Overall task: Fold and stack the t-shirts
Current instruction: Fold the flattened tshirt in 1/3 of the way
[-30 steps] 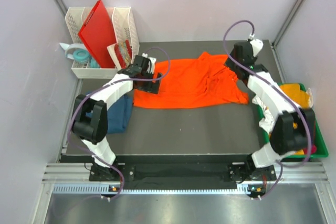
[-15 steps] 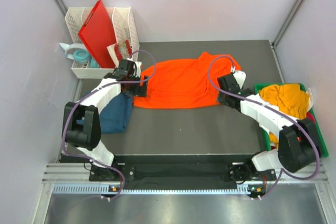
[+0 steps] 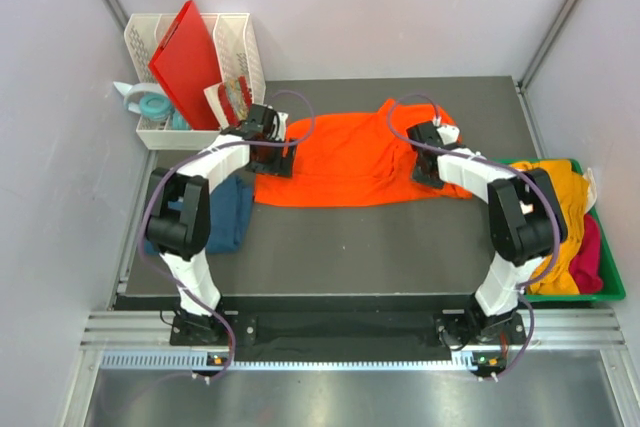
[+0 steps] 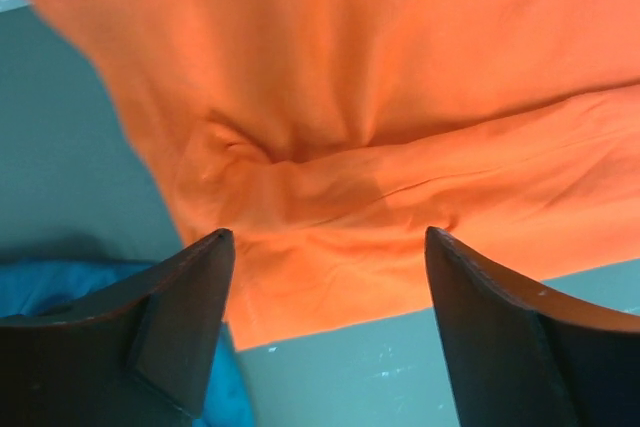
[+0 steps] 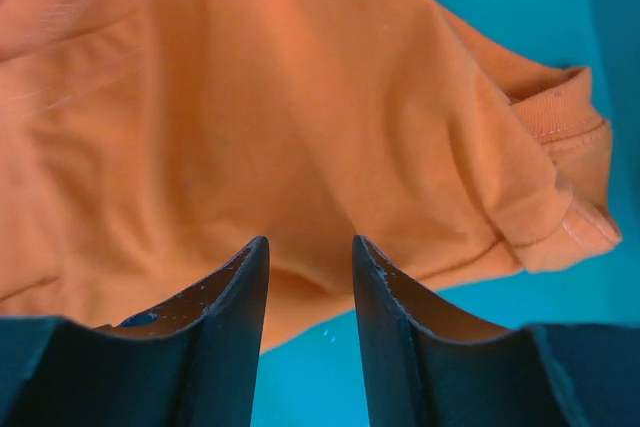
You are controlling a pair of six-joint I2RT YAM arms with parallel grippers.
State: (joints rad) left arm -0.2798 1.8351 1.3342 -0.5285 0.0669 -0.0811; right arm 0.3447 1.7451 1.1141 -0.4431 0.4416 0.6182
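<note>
The bright orange t-shirt (image 3: 345, 157) lies spread across the back of the dark table (image 3: 350, 247), half folded with wrinkles. My left gripper (image 3: 274, 155) hovers low over its left edge, jaws wide open; in the left wrist view the gripper (image 4: 328, 237) straddles the orange t-shirt (image 4: 330, 127) at its hem. My right gripper (image 3: 431, 169) is at the shirt's right side; in the right wrist view the gripper (image 5: 310, 242) has only a narrow gap, over the edge of the orange t-shirt (image 5: 300, 117) near the sleeve. A dark teal-blue t-shirt (image 3: 226, 212) lies at the left edge.
A green bin (image 3: 606, 292) at the right holds a mustard-yellow shirt (image 3: 560, 187) and a pink one (image 3: 590, 259). A white basket (image 3: 240, 42) at the back left holds a red board (image 3: 188, 59); a tape roll (image 3: 152, 105) sits beside it.
The right arm swung from the back right corner down to the shirt's right side, its jaws narrowing. The left gripper shifted left, then returned to the shirt's left edge, closing slightly.
</note>
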